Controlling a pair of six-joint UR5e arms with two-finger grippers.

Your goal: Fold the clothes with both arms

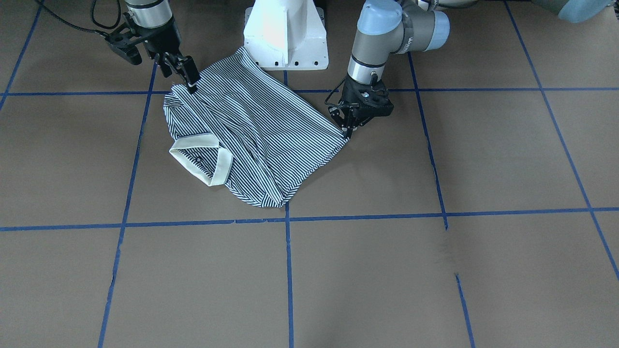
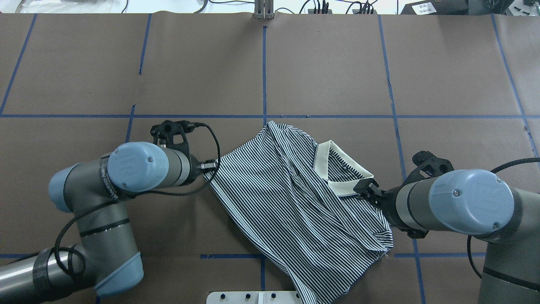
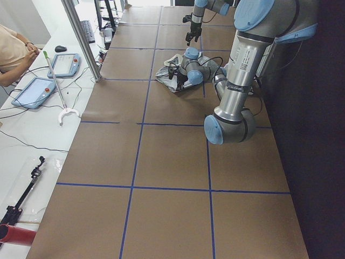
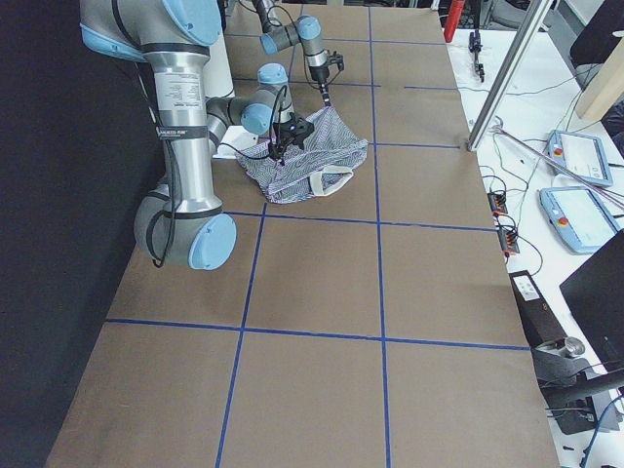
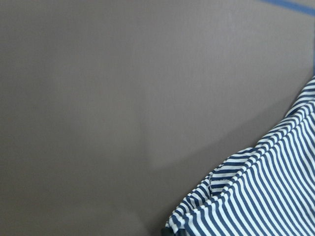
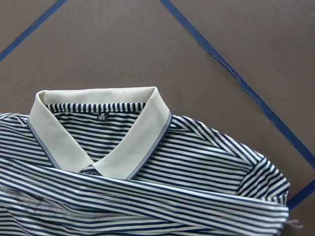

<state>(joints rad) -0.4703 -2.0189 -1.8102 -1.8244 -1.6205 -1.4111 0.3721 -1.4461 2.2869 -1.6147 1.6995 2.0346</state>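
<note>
Overhead, the left hand hides behind its wrist; shirt edge cropped.

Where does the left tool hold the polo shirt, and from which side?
Its pointed corner nearest the left tool: the polo shirt tapers there to a thin edge held off the table by the left tool, from the robot's left.

table: brown, blue tape grid | on it: striped polo shirt, white pedestal
</note>
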